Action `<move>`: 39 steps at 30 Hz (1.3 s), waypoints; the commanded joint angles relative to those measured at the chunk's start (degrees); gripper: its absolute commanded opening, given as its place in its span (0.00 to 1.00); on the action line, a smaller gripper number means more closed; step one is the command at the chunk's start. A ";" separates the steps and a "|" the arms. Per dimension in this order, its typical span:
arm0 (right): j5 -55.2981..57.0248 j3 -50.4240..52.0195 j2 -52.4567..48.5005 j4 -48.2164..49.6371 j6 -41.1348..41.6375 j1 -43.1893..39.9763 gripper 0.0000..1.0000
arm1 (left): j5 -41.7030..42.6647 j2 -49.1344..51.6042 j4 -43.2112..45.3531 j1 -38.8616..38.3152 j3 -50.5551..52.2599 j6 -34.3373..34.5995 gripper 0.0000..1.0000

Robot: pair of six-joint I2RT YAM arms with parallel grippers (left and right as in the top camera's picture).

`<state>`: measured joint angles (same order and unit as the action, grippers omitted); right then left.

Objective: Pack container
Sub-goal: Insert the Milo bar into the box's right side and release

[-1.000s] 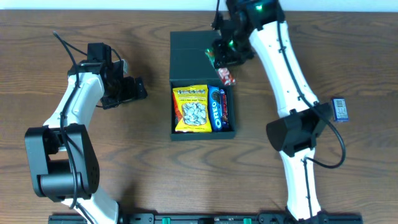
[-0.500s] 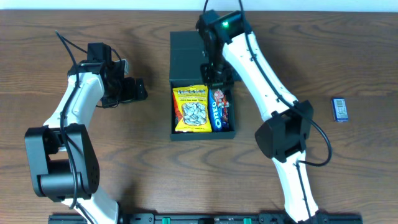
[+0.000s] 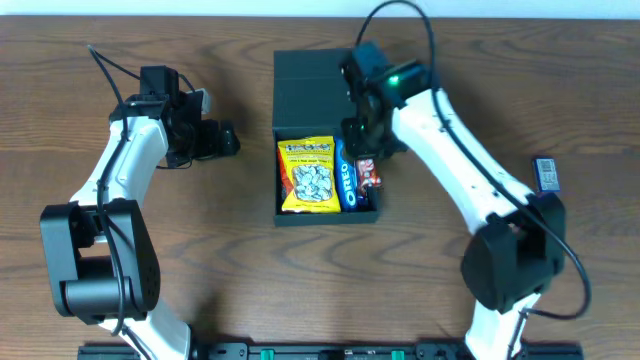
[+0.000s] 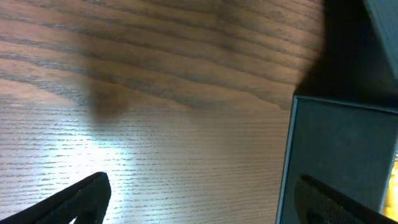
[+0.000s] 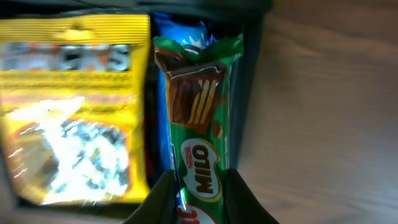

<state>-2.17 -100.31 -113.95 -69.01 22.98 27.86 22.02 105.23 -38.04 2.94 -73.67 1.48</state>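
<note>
The dark teal container [image 3: 285,213] sits mid-table with its flap lid [image 3: 305,85] open toward the back. Inside lie a yellow snack packet [image 3: 307,175] and a blue Oreo packet [image 3: 347,182]. My right gripper [image 3: 364,148] is shut on a green Milo bar [image 3: 368,178] and holds it over the box's right side. In the right wrist view the fingers [image 5: 200,202] clamp the Milo bar [image 5: 202,118], with the yellow packet [image 5: 68,112] and the Oreo packet [image 5: 180,28] beside it. My left gripper [image 3: 226,141] is open and empty, left of the container.
A small blue packet [image 3: 545,175] lies on the wooden table at the far right. The left wrist view shows bare wood between the open fingers [image 4: 205,205] and the container's outer wall [image 4: 339,143] at the right.
My right gripper has carried the Milo bar from above the lid toward the front and down to above the box's right side. The left arm has barely moved.
</note>
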 commanded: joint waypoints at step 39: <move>6.47 5.55 -5.29 6.82 10.21 1.20 0.47 | 0.70 0.42 -0.94 0.02 0.04 0.26 0.95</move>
<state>1.83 -94.32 -119.07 -61.52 32.27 29.08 22.33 105.23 -38.76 2.94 -73.67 1.48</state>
